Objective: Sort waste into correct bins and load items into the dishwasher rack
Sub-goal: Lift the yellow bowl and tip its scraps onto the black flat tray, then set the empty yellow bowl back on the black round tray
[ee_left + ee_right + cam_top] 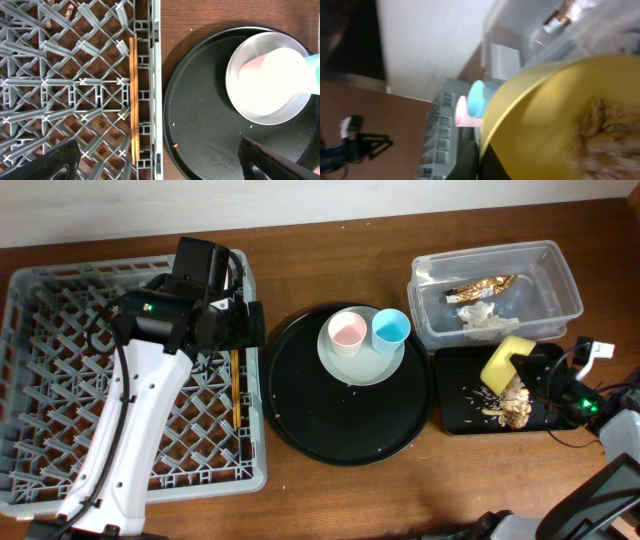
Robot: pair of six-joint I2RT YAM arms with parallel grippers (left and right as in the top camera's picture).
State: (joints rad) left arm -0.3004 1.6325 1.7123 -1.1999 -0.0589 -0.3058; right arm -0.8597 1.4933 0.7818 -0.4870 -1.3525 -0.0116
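Observation:
The grey dishwasher rack (60, 380) fills the left, and the brown chopsticks (235, 390) lie along its right side, plain in the left wrist view as chopsticks (133, 95). My left gripper (238, 330) hovers open above the rack's right edge, holding nothing; its fingers (55, 162) straddle that wall. A pink cup (347, 332) and a blue cup (391, 328) stand on the white plate (375, 367). My right gripper (537, 370) is shut on the rim of the yellow bowl (505, 360), tilted over the black rectangular tray (460, 395) where beige food scraps (515, 408) lie. The clear tub (560, 290) holds the foil wrapper (480, 286) and white napkin (482, 316).
The plate sits on a large round black tray (330, 420) between rack and bins; a few crumbs lie on it. The right wrist view is blurred, with the bowl (560, 115) filling it and the cups (479, 97) behind. Cables lie at the right table edge.

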